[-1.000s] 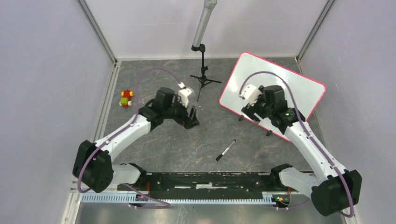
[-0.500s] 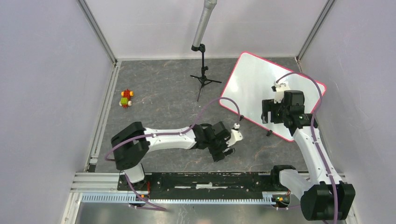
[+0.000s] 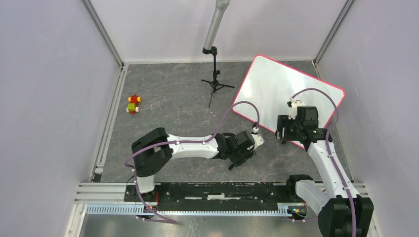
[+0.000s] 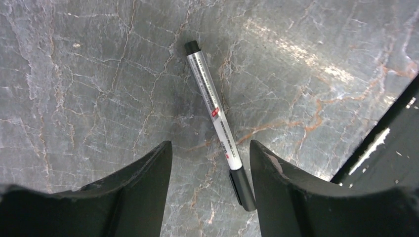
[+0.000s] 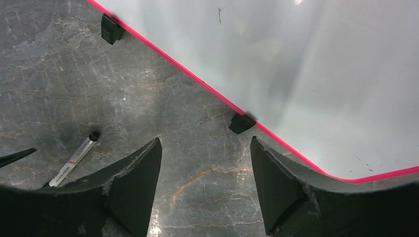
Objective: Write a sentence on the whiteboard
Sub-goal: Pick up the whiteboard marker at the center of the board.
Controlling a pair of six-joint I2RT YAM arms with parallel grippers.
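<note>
I'm hovering L gripper (image 4: 210, 148) w/ fingers wide, marker (image 4: 216, 113) lying between them. R gripper (image 5: 205, 143) also gaping wide, board (image 5: 321, 74) edge just past its tips.

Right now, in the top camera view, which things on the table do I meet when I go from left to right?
In order: small red and yellow toy → black tripod stand → whiteboard. The two arms stretch across these, so I leave them out.

Top view high above near edge, looking down; wrist views close over tabletop (image 4: 74, 74), both showing marker (image 4: 216, 114); right wrist, top share whiteboard (image 5: 306, 74)
</note>
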